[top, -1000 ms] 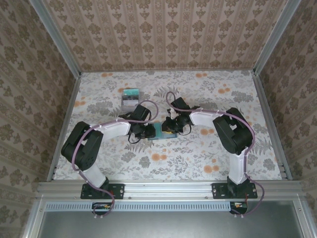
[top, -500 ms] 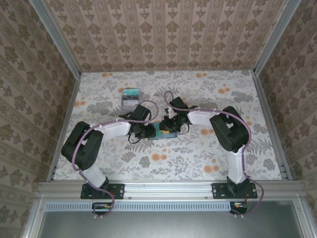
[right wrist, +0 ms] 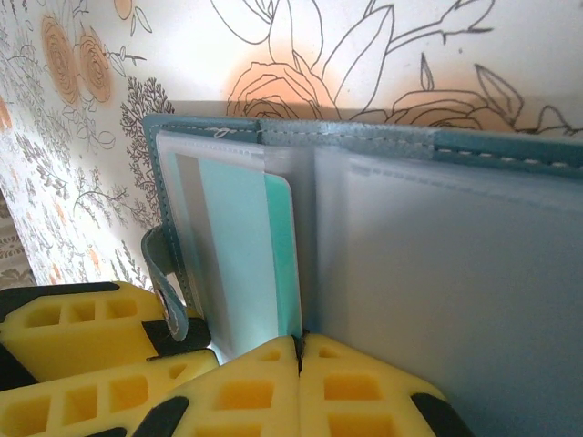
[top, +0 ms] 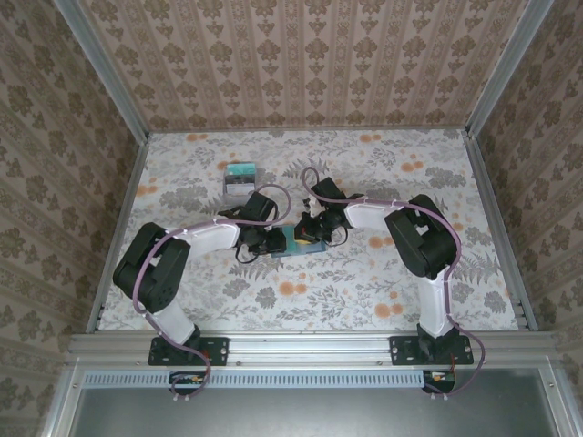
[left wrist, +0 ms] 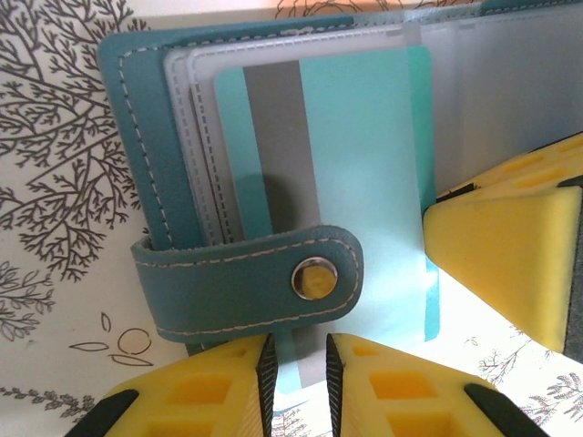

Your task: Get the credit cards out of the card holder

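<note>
The teal-blue card holder (top: 293, 243) lies open on the flowered table between my two grippers. Its clear sleeves hold a teal credit card (left wrist: 364, 164) with a grey stripe. A strap with a metal snap (left wrist: 314, 278) folds over the card's lower part. My left gripper (left wrist: 296, 382) sits just below the strap, its jaws a narrow gap apart with the card's lower edge showing between them. My right gripper (right wrist: 299, 350) is shut on the card's long edge (right wrist: 284, 264) beside the centre crease. One of its yellow fingers (left wrist: 506, 259) touches the card's right side.
A grey rectangle with a green band (top: 240, 177) lies on the table behind the left arm. Patterned walls and metal rails (top: 123, 228) enclose the table on three sides. Both arms bend inward, and their grippers (top: 276, 241) (top: 314, 233) almost meet over the holder.
The right arm has shifted slightly left, bringing its gripper closer onto the holder. The left arm and the holder stay where they were.
</note>
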Robot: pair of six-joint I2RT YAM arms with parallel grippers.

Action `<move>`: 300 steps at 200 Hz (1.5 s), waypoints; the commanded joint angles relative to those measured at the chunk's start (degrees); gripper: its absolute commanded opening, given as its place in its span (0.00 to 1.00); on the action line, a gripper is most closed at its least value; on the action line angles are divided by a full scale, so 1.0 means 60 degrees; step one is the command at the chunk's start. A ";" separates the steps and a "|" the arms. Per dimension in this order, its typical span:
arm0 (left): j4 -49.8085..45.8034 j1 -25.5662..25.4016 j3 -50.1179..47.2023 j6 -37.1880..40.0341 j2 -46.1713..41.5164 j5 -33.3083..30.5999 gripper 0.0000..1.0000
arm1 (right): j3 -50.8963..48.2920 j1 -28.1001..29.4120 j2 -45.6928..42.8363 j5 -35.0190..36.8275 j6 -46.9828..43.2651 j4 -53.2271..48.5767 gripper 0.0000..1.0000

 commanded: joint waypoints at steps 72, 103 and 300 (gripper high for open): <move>-0.0016 0.0322 -0.0271 0.0007 -0.0346 0.0207 0.26 | -0.0734 -0.0494 -0.0821 0.0075 -0.0182 -0.0095 0.00; 0.0029 0.0300 -0.0262 0.0031 -0.0266 0.0314 0.25 | -0.0779 -0.0475 -0.0674 -0.0251 0.0033 0.0244 0.07; -0.0225 0.0420 -0.0374 0.0197 -0.0620 0.0241 0.14 | -0.1323 -0.1183 -0.1499 0.0174 -0.0481 -0.0059 0.00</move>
